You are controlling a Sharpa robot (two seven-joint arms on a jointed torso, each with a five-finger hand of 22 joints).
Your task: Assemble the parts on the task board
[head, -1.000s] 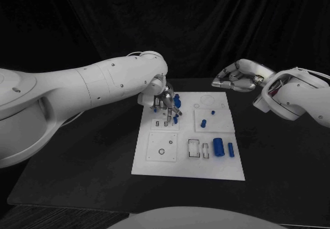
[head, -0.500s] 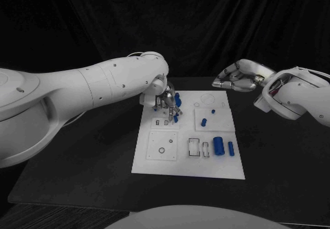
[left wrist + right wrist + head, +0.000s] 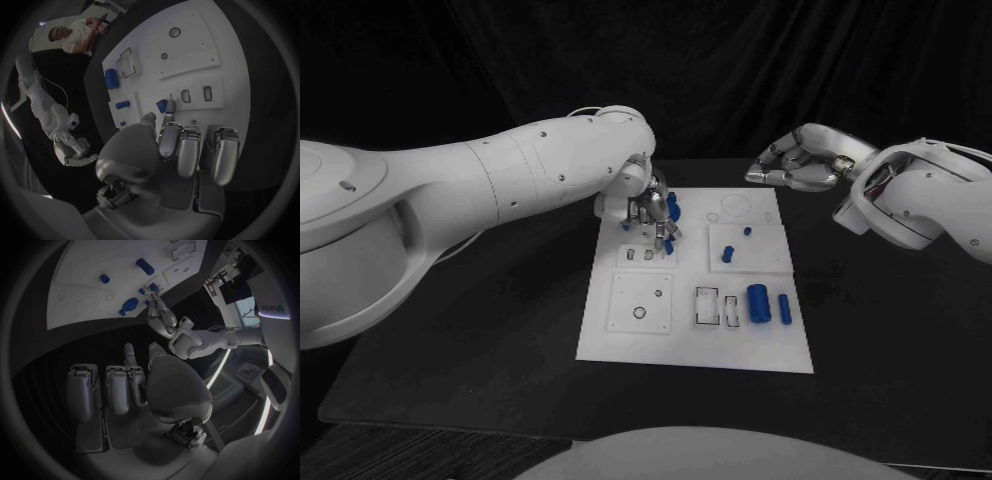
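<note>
My left hand (image 3: 651, 212) is down over the far left part of the white task board (image 3: 629, 345), its fingertips at a small blue part (image 3: 162, 105). More blue parts (image 3: 759, 305) lie on the board's right side. My right hand (image 3: 795, 163) hangs above the table past the board's far right corner, fingers curled in on nothing.

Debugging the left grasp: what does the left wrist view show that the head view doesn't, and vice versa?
Left wrist view alone: the silver left hand from its palm side, fingertips at a small blue part near a rectangular slot; I can't tell whether it is gripped. Head view alone: the white task board whole, with all its edges. Both: the large blue cylinder and the curled right hand.
</note>
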